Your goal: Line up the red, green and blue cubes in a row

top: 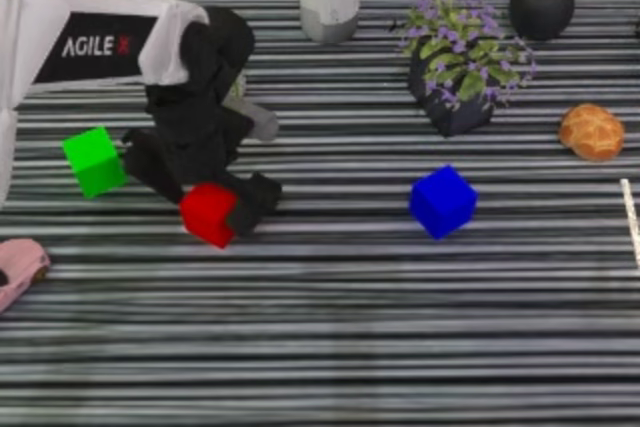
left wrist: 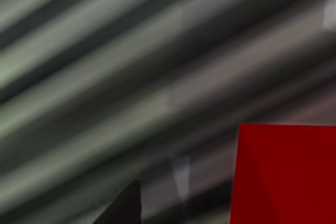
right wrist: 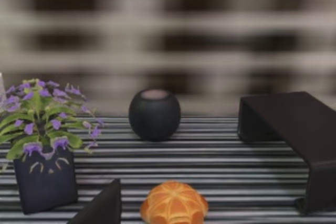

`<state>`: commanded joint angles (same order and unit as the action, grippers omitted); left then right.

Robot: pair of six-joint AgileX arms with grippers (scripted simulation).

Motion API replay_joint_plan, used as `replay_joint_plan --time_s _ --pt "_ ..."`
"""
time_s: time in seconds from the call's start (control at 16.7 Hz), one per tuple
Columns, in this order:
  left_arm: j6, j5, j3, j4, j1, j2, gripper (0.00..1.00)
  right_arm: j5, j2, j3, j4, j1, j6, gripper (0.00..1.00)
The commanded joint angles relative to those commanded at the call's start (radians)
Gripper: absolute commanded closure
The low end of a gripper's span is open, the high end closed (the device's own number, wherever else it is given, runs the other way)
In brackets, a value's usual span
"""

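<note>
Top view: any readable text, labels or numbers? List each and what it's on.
"AGILE X": white letters on the black panel of the left arm's white casing, at the top view's left.
No other text shows: the red cube, green cube and blue cube are plain, and the white pen cup carries no label.

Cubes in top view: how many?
3. Green cube at the table's left; red cube just right of it, at the left gripper; blue cube apart, right of centre. The left arm could hide more.
</note>
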<state>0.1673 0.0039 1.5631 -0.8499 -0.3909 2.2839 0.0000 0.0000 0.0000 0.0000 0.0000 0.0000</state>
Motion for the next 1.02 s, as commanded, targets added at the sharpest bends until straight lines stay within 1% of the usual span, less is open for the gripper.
replay_joint_plan --time_s 0.42,0.48,1.02 --pt "0.0 0.0 0.0 0.0 0.0 0.0 0.98 0.0 0.0 0.0 0.0 0.0 0.0 0.0" --pt "0.0 0.0 0.0 0.0 0.0 0.0 1.0 0.0 0.0 0.0 0.0 0.0 0.0 0.0" --pt "-0.001 0.004 0.011 -0.013 0.001 -0.027 1.0 0.0 0.0 0.0 0.0 0.0 0.0 0.0"
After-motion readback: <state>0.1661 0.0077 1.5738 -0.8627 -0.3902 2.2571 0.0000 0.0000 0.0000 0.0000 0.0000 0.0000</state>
